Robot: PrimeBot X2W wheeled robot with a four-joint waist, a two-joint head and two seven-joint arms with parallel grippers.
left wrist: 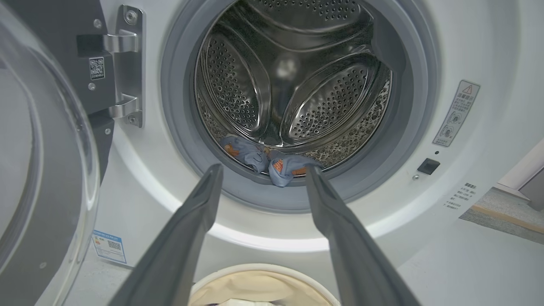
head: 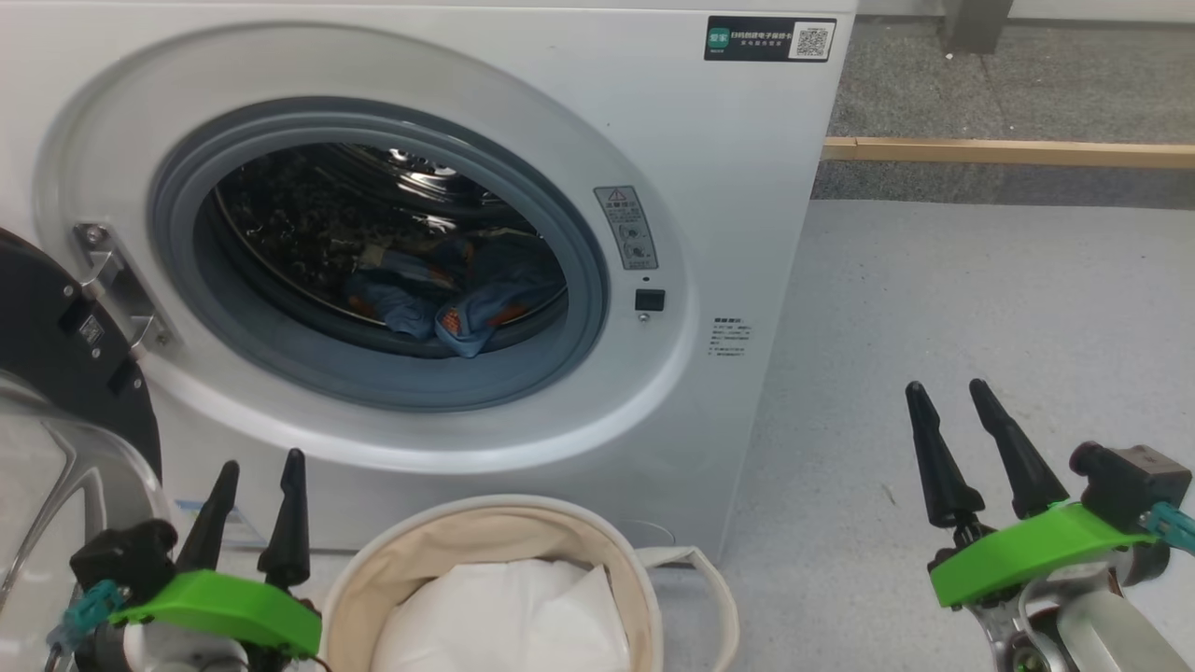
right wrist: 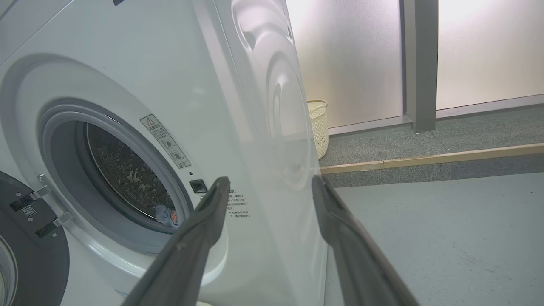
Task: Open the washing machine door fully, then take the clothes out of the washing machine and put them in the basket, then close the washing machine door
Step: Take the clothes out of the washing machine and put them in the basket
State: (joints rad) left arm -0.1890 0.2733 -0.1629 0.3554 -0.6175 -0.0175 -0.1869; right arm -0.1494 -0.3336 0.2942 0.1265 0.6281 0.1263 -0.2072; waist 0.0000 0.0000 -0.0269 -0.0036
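The white washing machine [head: 747, 187] stands with its black glass door [head: 56, 373] swung out to the left on its hinge. Light blue clothes [head: 457, 299] with orange prints lie at the bottom front of the steel drum, also seen as clothes [left wrist: 272, 163] in the left wrist view. The cream basket [head: 373, 569] with a white liner sits on the floor right below the drum mouth. My left gripper [head: 257, 471] is open beside the basket, at the lower left. My right gripper [head: 948, 392] is open over the floor, right of the machine. Both are empty.
Grey floor [head: 980, 308] stretches to the right of the machine, ending at a wooden strip [head: 1008, 151] and darker carpet. A pale woven bin [right wrist: 318, 127] stands behind the machine by frosted panels. The basket's loop handle [head: 709, 588] lies on the floor at its right.
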